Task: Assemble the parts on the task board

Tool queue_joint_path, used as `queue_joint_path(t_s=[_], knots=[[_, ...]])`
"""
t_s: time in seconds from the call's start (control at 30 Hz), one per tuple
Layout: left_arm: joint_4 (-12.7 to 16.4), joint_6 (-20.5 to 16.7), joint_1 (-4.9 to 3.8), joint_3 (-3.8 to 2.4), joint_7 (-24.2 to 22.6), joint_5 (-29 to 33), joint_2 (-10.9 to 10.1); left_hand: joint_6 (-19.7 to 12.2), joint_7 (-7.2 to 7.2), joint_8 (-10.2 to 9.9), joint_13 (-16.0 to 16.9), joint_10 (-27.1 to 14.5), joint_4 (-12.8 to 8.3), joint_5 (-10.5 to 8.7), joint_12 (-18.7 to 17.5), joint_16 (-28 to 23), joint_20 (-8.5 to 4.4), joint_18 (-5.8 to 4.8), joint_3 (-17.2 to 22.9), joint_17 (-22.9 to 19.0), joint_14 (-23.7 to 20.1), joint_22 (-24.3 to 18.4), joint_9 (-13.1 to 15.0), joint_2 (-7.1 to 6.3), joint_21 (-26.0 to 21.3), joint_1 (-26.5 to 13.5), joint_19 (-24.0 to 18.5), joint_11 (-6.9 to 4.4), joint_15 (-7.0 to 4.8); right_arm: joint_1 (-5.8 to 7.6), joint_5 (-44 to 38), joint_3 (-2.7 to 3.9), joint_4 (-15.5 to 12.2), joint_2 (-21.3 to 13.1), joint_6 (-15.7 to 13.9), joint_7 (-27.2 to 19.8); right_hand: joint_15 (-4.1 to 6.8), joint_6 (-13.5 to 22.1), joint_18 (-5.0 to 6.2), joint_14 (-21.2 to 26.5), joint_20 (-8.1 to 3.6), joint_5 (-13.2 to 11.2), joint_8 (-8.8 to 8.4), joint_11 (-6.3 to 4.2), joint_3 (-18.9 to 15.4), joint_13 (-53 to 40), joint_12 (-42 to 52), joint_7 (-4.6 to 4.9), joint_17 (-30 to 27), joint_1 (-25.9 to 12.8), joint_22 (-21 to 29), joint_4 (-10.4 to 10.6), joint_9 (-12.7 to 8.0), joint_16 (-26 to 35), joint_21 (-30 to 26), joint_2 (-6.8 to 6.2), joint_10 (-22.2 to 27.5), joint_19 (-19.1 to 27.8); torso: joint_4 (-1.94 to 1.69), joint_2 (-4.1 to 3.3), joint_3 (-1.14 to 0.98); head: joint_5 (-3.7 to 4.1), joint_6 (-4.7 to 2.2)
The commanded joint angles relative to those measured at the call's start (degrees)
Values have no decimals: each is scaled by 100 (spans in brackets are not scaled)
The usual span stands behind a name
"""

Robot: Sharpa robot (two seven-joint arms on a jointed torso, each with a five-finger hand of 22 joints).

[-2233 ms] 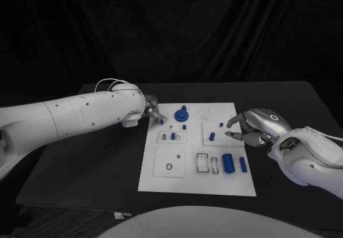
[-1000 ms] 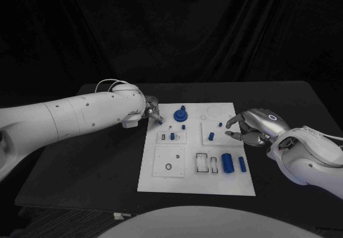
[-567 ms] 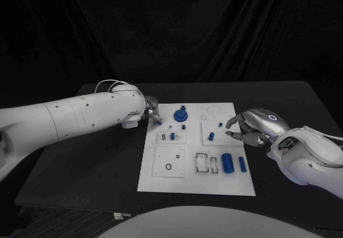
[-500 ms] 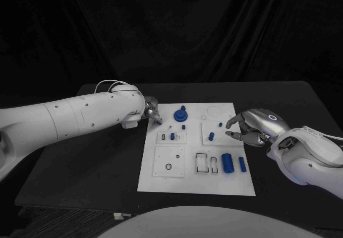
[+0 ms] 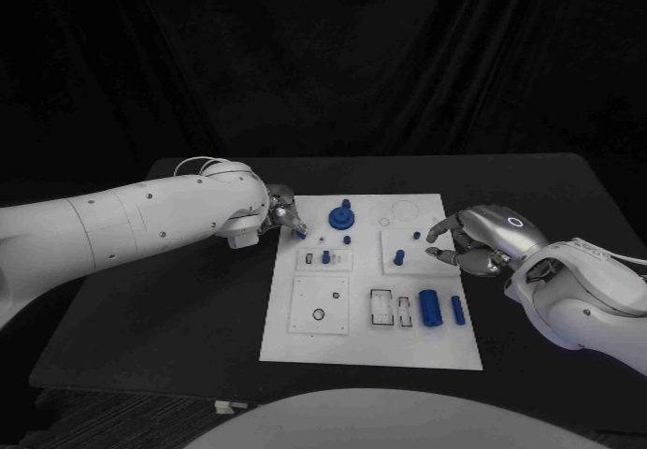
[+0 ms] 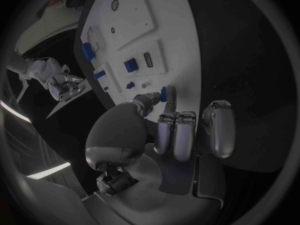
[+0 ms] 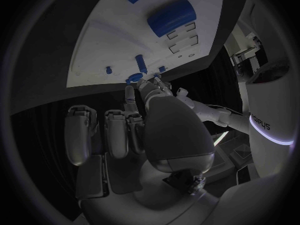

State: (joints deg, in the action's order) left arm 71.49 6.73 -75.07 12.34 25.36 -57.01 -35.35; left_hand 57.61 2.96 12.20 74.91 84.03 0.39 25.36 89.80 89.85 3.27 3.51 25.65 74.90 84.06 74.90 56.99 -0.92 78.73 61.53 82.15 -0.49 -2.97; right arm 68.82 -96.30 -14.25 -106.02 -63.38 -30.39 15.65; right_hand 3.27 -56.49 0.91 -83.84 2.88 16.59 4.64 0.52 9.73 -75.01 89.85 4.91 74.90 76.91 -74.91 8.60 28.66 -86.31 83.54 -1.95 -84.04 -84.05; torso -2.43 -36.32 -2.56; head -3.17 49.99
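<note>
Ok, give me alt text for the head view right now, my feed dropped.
The left hand holds a small blue part at the white board's far left corner, while the right hand hovers by its right edge. More blue parts sit on the board, including a large cylinder.

white task board [image 5: 353, 339] flat mid-table, blue parts [image 5: 430, 308] lying and standing across its recesses

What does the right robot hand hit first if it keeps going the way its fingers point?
Probably the small blue peg just ahead of the right robot hand, near the right edge of the task board. The fingertips point left toward it. Height above the board is unclear, so the hand might pass over.
</note>
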Motion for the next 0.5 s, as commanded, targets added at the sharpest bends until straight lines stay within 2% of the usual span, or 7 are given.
queue_joint_path(t_s=[0.03, 0.23, 0.5], knots=[[212, -328, 8, -5, 159, 205, -107, 41, 3, 43, 1509, 597, -298, -16, 20, 15, -21, -62, 354, 1510, 594, 1131, 12, 6, 27, -65, 41, -47, -48, -12, -20, 3, -18, -23, 28, 103, 37, -30, 87, -443, -23, 28, -26, -38, 18, -1499, 15, 5, 586, 64, -1275, -8, -10, 22, -36, 11, -596, -288, -9, 0, -5, -12, 1], [686, -633, 6, -5, 400, 211, -374, 64, -8, 57, 1509, 597, -280, -1, 20, 15, -27, -71, 378, 1510, 594, 1143, 24, 8, 69, -120, 71, -56, -55, -12, -20, 2, -33, -50, 37, 113, 37, -30, 87, -443, -23, 28, -26, -38, 18, -1499, 15, 5, 586, 64, -1275, -8, -10, 22, -36, 11, -596, -288, -15, 0, -8, -27, 1], [1122, -765, 6, -4, 614, 212, -577, 109, -28, 87, 1509, 597, -274, 36, 20, 15, -41, -77, 419, 1510, 594, 1152, 48, 3, 101, -172, 97, -76, -73, -12, -20, 2, -48, -78, 51, 120, 35, -33, 86, -443, -22, 33, -28, -35, 27, -1499, 15, 8, 587, 76, -1276, -16, -11, 21, -34, 15, -596, -289, -6, -2, -1, -55, 1]])
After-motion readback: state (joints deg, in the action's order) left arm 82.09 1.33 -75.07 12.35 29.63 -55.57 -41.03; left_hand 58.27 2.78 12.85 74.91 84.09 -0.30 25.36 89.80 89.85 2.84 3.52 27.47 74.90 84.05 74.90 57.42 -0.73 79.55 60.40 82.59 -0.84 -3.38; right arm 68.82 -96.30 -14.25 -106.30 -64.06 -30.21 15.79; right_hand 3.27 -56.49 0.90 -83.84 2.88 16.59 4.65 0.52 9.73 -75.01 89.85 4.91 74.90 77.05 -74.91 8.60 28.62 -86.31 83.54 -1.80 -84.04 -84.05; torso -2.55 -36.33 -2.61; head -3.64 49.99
